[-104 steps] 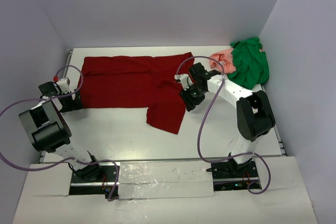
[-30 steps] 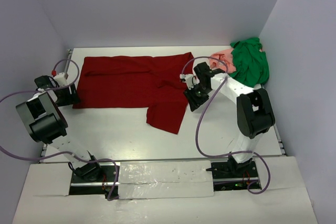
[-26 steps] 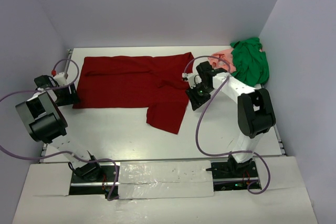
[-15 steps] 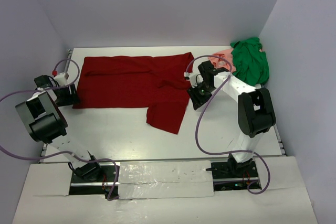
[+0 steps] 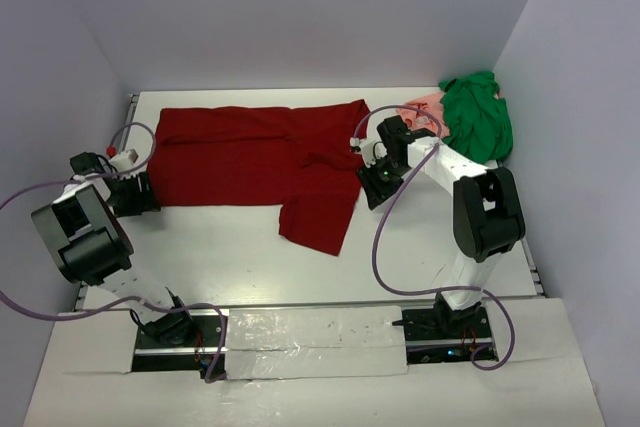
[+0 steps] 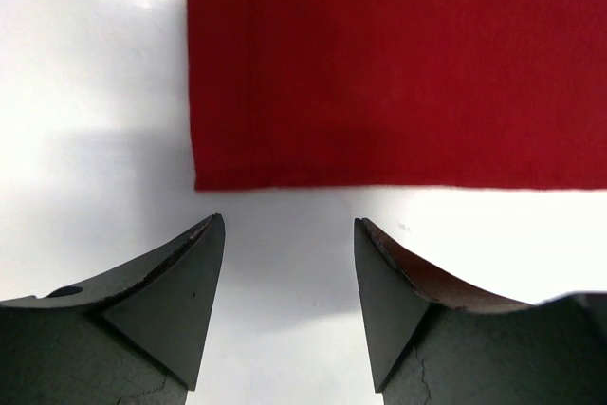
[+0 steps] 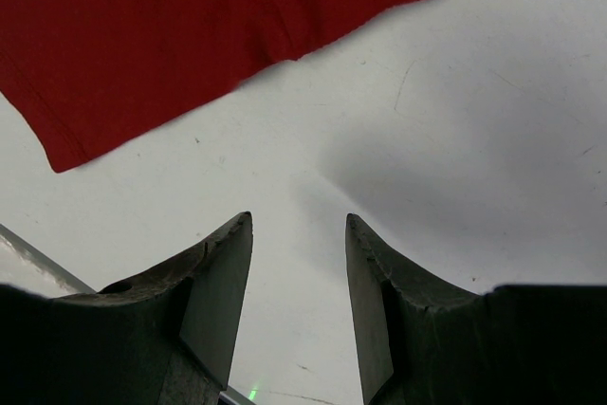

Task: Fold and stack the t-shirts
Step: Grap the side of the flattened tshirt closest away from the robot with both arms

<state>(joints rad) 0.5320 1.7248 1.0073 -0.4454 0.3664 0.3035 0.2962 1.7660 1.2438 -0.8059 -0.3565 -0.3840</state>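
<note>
left end effector [image 6: 287, 220] and right end effector [image 7: 298, 217] gape empty just short of the maroon shirt [image 5: 250, 152], spread on the tabletop [image 5: 230, 247]; green shirt [image 5: 478, 122] and pink shirt [image 5: 422, 107] lie heaped far right. best pinch its edges squarely, lift together.

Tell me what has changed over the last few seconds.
The right gripper slid right, off the red shirt, and now sits just past its edge. The left gripper hardly moved, staying by the shirt's left hem. Both jaws stand open, holding nothing. The red shirt, green shirt and pink shirt lie as before.
</note>
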